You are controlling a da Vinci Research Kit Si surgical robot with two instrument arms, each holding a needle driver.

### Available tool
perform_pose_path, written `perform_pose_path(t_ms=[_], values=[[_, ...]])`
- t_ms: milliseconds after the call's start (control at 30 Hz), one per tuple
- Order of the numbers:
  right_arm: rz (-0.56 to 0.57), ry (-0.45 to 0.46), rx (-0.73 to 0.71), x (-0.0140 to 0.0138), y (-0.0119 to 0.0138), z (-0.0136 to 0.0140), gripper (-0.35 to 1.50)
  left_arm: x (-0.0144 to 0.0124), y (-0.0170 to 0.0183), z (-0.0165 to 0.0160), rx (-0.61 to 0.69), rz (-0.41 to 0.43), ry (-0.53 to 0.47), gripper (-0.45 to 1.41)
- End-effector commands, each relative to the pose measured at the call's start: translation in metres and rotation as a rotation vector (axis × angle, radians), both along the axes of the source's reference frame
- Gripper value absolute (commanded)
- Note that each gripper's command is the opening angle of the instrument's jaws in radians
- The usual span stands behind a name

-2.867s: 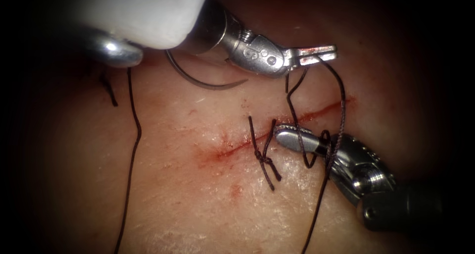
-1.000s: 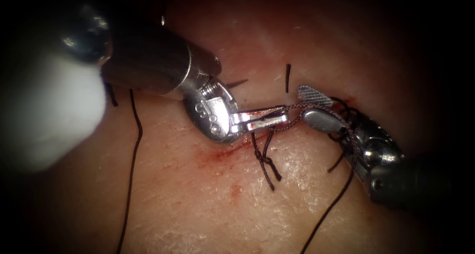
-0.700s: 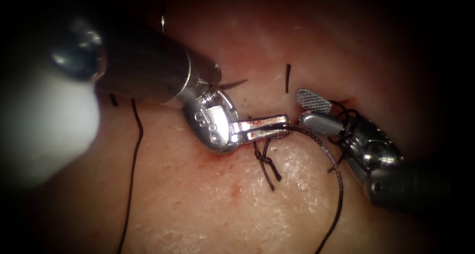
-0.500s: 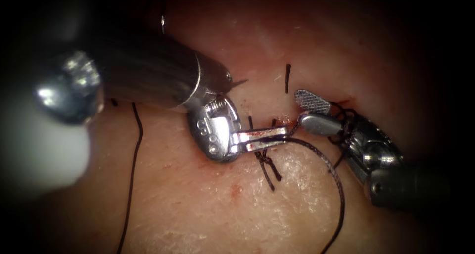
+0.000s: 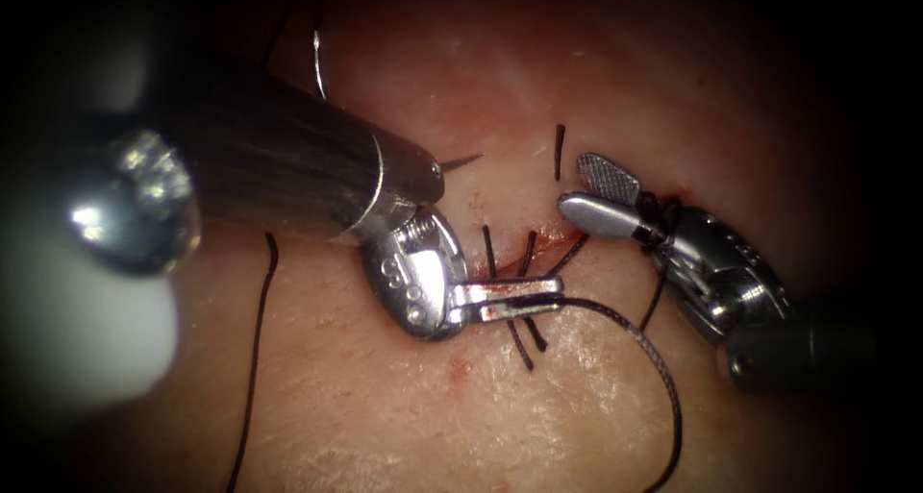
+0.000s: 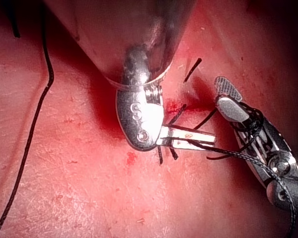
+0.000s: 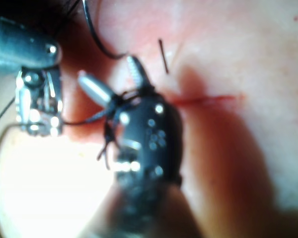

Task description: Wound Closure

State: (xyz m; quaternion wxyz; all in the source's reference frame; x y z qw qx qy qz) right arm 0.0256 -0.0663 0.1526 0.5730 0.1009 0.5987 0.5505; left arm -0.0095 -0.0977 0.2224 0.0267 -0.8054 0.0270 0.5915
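Note:
My left tool [image 5: 524, 297] lies across the cut [image 5: 543, 239], jaws shut on the thread [image 5: 646, 344], which curves away to the lower right. It covers part of an earlier knot [image 5: 527, 332]. On the cut's right end, my right tool [image 5: 598, 193] has its jaws open with nothing between them. Loops of thread [image 5: 656, 216] are wound around it just behind the jaws. The curved needle [image 5: 463, 160] lies free on the tissue [image 5: 385, 406] above the cut, mostly hidden by the left shaft. The left wrist view shows the left tool [image 6: 191, 139] gripping thread; the right wrist view shows the right tool [image 7: 113, 78] open.
A short cut end of thread [image 5: 560, 151] lies on the tissue above the cut. A long strand [image 5: 254, 358] runs down the left side. Red fluid [image 5: 460, 368] stains the tissue by the cut. The left shaft [image 5: 279, 161] crosses the upper left.
The left tool came down from the upper right to the cut with the thread, then slid slightly lower. The right tool's jaws opened and rose a little, with loops now behind them.

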Motion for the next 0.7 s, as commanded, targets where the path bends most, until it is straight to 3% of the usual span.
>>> perform_pose_path(t_ms=[33,333,700], values=[[0.001,-0.028,0.002,0.0004,-0.0006,0.0008,1.13,-0.0005,-0.0009,0.0002,0.011,-0.003,0.005,-0.45],[0.020,-0.174,0.014,0.0006,-0.0004,0.0025,1.01,-0.0012,-0.0014,-0.0007,0.051,-0.016,0.089,-0.45],[-0.046,-0.306,0.011,0.0020,0.0004,0.0043,0.96,-0.0013,-0.0011,-0.0017,0.331,-0.018,0.385,-0.45]])
